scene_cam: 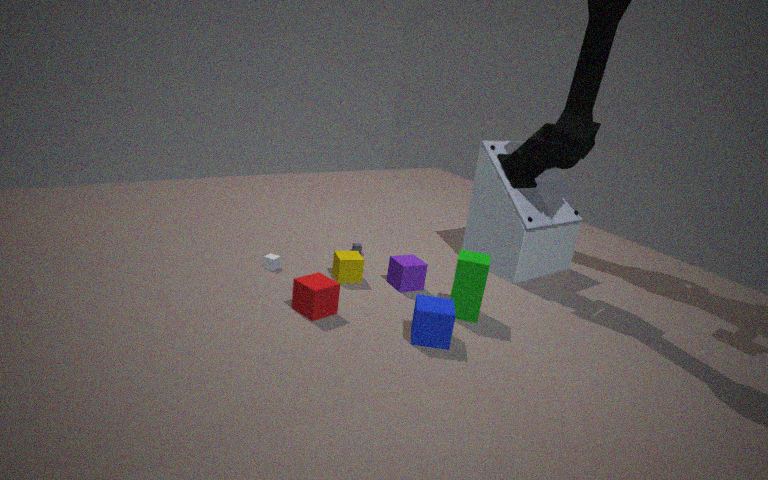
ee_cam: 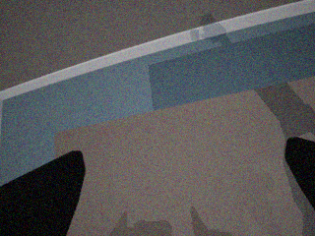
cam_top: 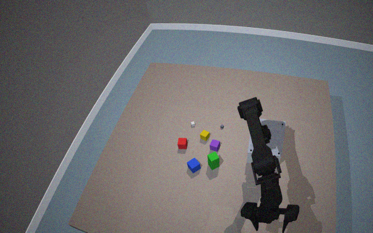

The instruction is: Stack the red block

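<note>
The red block [cam_top: 182, 143] [scene_cam: 315, 296] sits flat on the table, left of the other coloured blocks. The green tower [cam_top: 213, 160] [scene_cam: 470, 286] stands upright, with nothing on top, to the right of the blue block. My gripper [cam_top: 270, 230] [ee_cam: 187, 155] is open and empty, at the lower right in the top view, well to the right of the tower and raised above the table. In the wrist view its fingers stand wide apart with no block between them. The gripper is out of view in the exterior view.
A blue block [cam_top: 194, 165] [scene_cam: 433, 321] stands close to the tower's left. A purple block [cam_top: 214, 144] [scene_cam: 407, 273] is just behind the tower. A yellow block [cam_top: 204, 135] [scene_cam: 348, 266], a small white cube [cam_top: 193, 124] [scene_cam: 271, 262] and a small grey cube [cam_top: 222, 126] [scene_cam: 356, 247] lie farther back.
</note>
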`<move>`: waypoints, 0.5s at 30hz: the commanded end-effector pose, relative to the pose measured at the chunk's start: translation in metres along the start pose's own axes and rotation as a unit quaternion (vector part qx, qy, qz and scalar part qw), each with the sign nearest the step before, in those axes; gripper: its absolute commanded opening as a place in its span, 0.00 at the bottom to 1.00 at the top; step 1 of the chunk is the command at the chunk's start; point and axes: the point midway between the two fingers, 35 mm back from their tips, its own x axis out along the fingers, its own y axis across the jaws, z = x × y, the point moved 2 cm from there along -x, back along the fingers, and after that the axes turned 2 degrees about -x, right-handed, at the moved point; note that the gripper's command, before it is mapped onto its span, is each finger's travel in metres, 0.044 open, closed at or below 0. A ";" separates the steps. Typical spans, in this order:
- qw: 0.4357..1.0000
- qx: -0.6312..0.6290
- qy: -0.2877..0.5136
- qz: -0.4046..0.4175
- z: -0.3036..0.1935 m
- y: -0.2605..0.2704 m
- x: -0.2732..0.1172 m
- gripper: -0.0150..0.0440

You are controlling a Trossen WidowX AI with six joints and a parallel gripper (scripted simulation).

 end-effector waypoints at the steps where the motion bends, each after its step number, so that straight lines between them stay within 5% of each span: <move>1: 0.999 -0.019 0.021 -0.035 -0.007 -0.018 0.019 1.00; 15: 0.979 -0.038 0.085 -0.184 -0.024 -0.118 0.069 1.00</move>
